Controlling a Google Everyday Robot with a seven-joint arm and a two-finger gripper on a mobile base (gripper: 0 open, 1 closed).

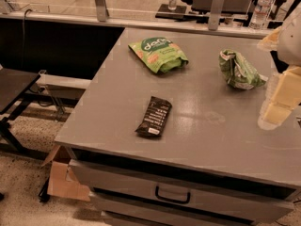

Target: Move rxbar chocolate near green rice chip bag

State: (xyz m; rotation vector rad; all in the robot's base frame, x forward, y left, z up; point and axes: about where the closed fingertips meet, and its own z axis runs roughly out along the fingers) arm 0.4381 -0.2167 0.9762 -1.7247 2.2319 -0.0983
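The rxbar chocolate (154, 117) is a slim black wrapper with white lettering and a small white label at its near end. It lies flat on the grey table (207, 126), near the front left. The green rice chip bag (158, 54) lies flat at the back of the table, well beyond the bar. My gripper (281, 97) shows as pale blocks at the right edge of the view, above the table's right side. It is far to the right of the bar and touches nothing I can see.
A second, crumpled green bag (239, 69) lies at the back right of the table. A counter with water bottles (261, 6) runs behind it. A drawer handle (172, 195) sits below the front edge, and a cardboard box (63, 180) stands on the floor at left.
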